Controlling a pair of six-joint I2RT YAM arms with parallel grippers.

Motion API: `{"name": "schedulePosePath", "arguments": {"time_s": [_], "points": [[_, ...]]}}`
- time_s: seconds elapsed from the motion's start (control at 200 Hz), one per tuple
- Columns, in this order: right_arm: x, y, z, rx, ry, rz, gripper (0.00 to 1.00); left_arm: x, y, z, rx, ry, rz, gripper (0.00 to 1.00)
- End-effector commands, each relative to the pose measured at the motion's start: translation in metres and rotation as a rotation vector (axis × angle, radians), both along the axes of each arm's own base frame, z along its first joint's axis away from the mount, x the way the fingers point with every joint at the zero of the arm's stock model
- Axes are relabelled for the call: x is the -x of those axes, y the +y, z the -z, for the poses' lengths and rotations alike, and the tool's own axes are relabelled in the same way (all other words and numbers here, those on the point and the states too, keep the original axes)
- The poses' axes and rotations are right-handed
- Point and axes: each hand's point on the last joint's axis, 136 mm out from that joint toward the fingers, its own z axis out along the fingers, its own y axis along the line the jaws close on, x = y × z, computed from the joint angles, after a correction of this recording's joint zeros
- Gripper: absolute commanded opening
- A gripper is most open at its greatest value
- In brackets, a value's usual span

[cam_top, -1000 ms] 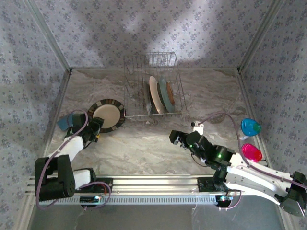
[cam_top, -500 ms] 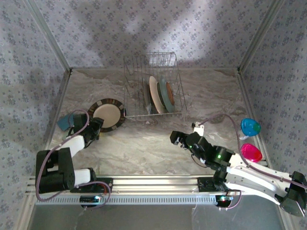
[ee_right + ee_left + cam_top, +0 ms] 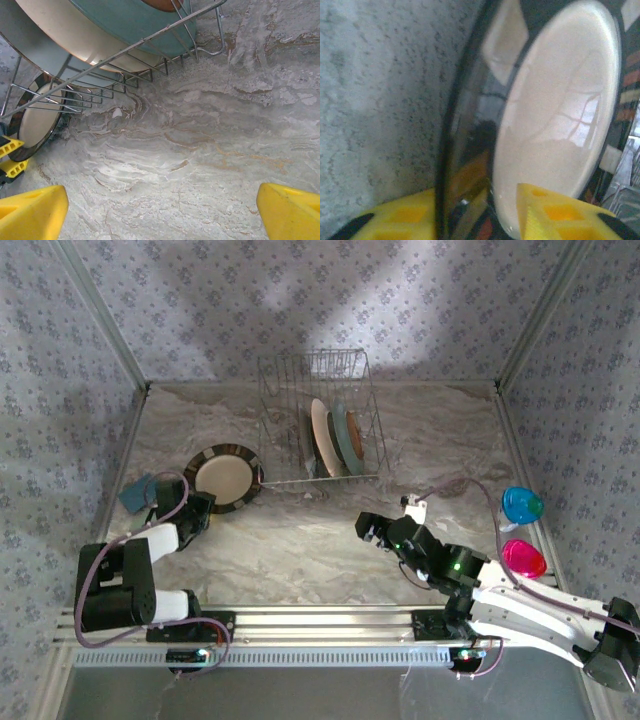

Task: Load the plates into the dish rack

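Round brown-striped-rim cream-centred glazed plate (image 3: 555, 125): stiff, slick, likely breakable. Left pincer (image 3: 475, 202) straddles rim; whether clenched, cannot tell. Take rim squarely.

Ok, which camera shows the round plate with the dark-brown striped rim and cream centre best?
Top external: the whole brown-striped plate lies flat left of the silvery wire dish rack, left gripper at its near rim. Left wrist shows its rim cropped between yellow fingers. Right wrist catches a slice behind rack wires.
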Motion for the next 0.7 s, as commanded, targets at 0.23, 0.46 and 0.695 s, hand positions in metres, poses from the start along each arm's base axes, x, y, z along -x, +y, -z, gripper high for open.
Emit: {"name": "schedulePosePath", "arguments": {"time_s": [0.23,0.46,0.695], "points": [[-0.005,-0.007,-0.009,-0.001,-0.018,0.052,0.98,-0.008,-0.002,0.000,-0.011,-0.039,-0.015,0.20],[-0.007,-0.005,-0.009,0.004,-0.019,0.058,0.98,-0.004,0.004,-0.012,-0.036,-0.041,-0.045,0.00],[-0.009,0.002,-0.011,-0.026,0.014,0.001,0.99,0.000,0.008,-0.032,-0.079,-0.064,-0.040,0.00]]}}
